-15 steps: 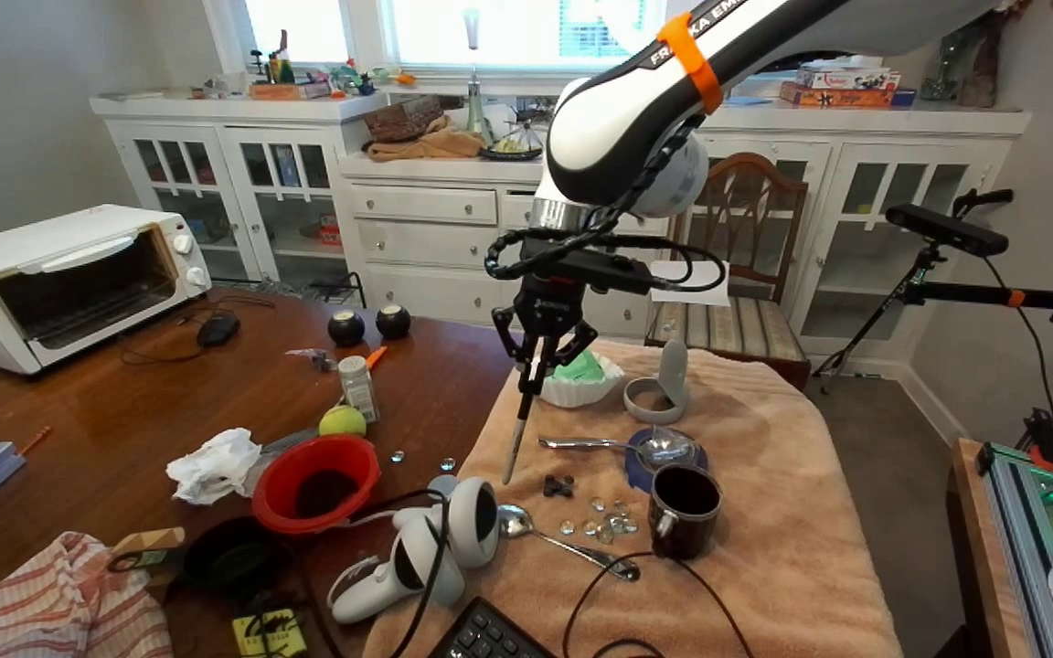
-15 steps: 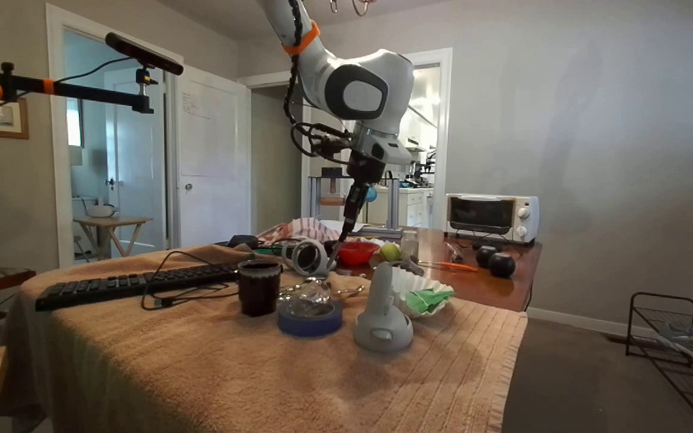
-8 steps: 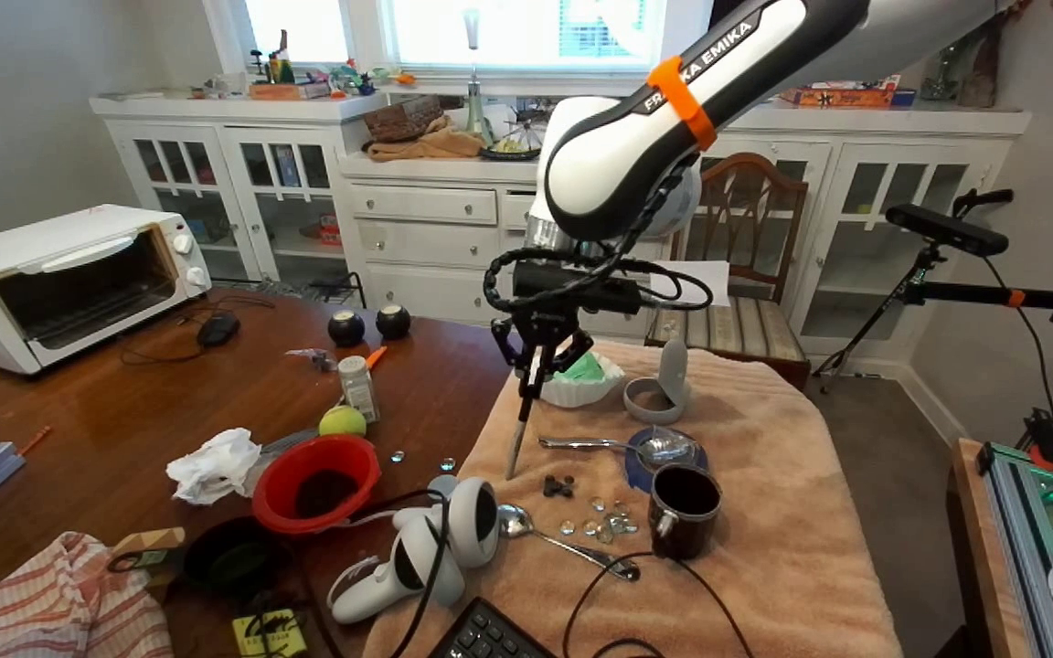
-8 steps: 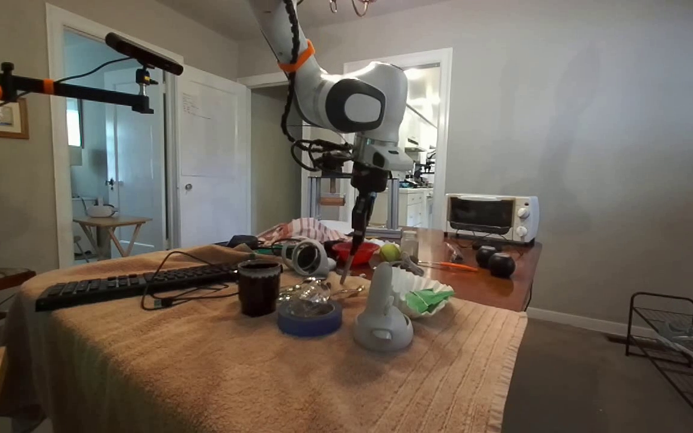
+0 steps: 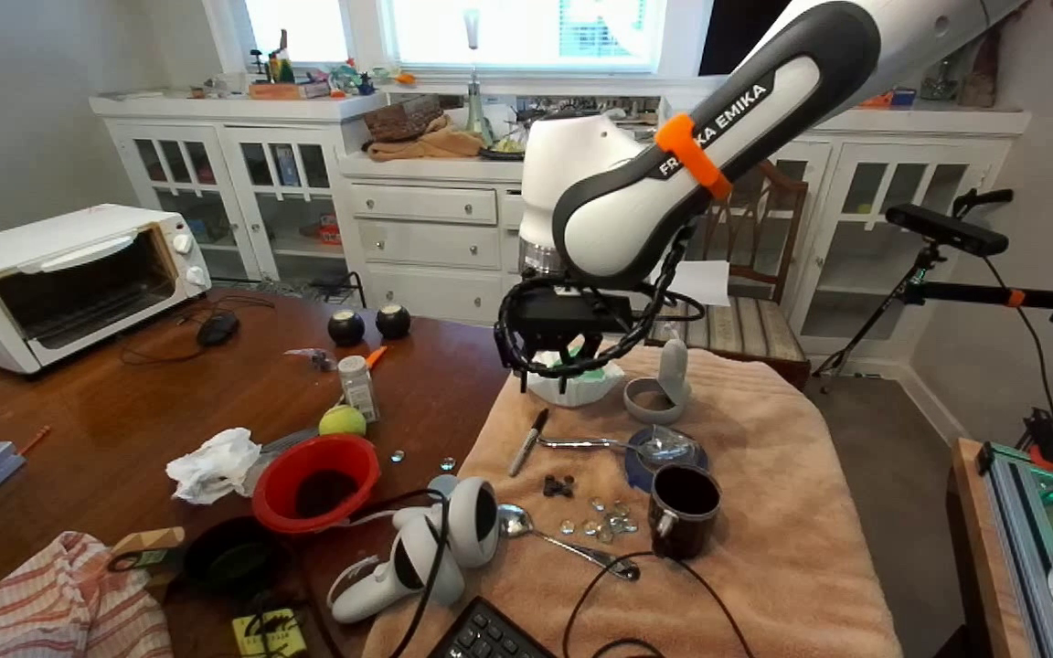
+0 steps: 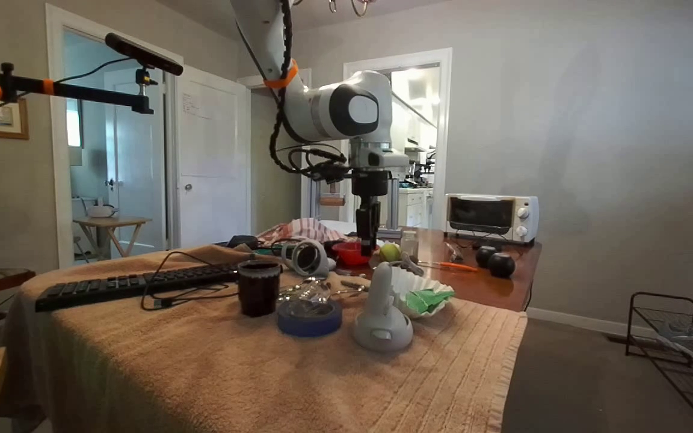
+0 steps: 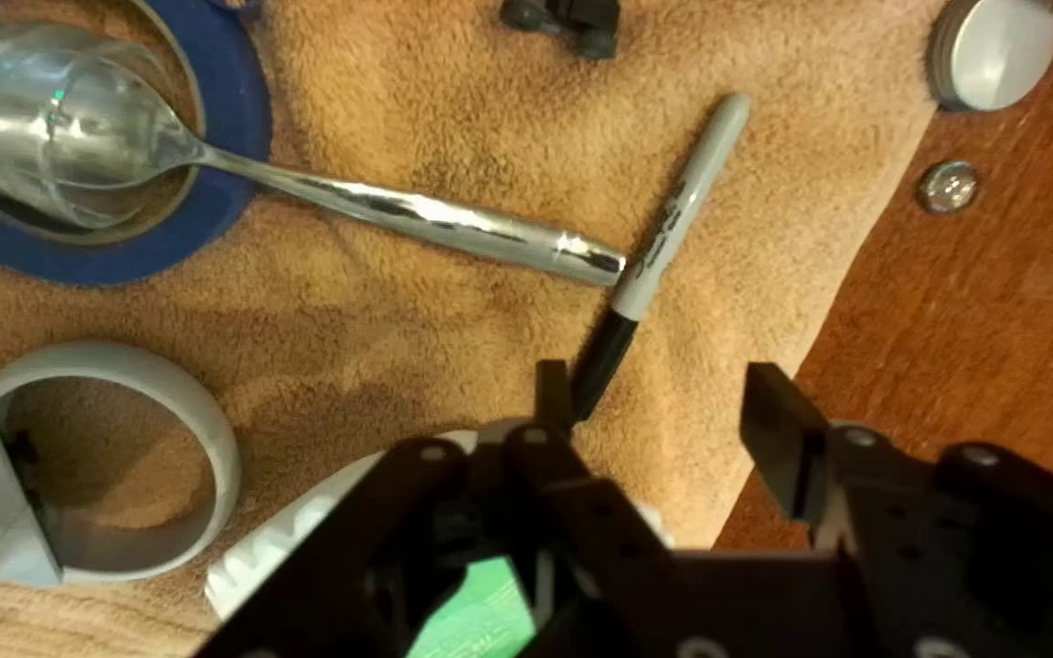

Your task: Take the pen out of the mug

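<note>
The pen [image 5: 528, 443], a grey marker with a black cap, lies flat on the peach towel. It also shows in the wrist view [image 7: 656, 256], its cap end close beside the left finger [image 7: 553, 395] in the picture. My gripper [image 5: 543, 384] is open and empty above the towel, near the pen's cap end; it also shows in the wrist view [image 7: 656, 370]. The dark glossy mug [image 5: 686, 516] stands upright on the towel, apart from the pen and gripper. It also shows in an exterior view [image 6: 259, 290], and is out of the wrist view. I see no pen in it.
A spoon [image 7: 453, 219] rests on the blue tape roll [image 7: 248, 137], its handle end touching or nearly touching the pen. A white fluted bowl [image 5: 572, 391] is just behind the gripper. A grey controller [image 5: 656, 397], small black bits [image 5: 558, 486] and glass beads [image 5: 613, 523] lie around.
The gripper has opened and let go of the pen. The pen went from tilted in the fingers, tip down, to lying on the towel. The hand has come more upright.
</note>
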{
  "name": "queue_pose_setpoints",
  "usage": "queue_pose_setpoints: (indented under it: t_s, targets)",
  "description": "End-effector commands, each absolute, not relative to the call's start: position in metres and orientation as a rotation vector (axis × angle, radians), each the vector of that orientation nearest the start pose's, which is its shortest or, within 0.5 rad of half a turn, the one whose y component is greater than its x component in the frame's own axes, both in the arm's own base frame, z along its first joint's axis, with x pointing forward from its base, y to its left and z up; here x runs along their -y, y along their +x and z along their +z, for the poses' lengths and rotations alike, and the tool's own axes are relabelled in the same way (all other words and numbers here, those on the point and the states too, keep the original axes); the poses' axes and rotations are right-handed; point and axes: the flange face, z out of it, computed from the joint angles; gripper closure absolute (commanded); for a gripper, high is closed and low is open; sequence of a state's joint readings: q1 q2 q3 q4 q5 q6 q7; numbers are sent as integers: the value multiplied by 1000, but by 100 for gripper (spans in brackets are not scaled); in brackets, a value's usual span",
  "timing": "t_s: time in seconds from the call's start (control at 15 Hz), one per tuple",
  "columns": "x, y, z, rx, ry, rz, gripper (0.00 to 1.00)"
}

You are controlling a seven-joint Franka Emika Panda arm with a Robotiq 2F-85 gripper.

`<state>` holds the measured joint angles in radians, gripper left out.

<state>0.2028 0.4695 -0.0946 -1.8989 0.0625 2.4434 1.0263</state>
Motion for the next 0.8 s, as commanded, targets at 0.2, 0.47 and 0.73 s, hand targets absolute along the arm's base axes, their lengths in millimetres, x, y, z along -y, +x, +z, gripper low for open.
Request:
queue_pose_setpoints:
  t_s: [0.2,0.47,0.73]
  targets:
    - [-97,607,315,-1154,-3000,-276,0]
    - [-104,578,366,-821,-3128,-413,0]
    - [-104,546,400,-465,-3197,-438,0]
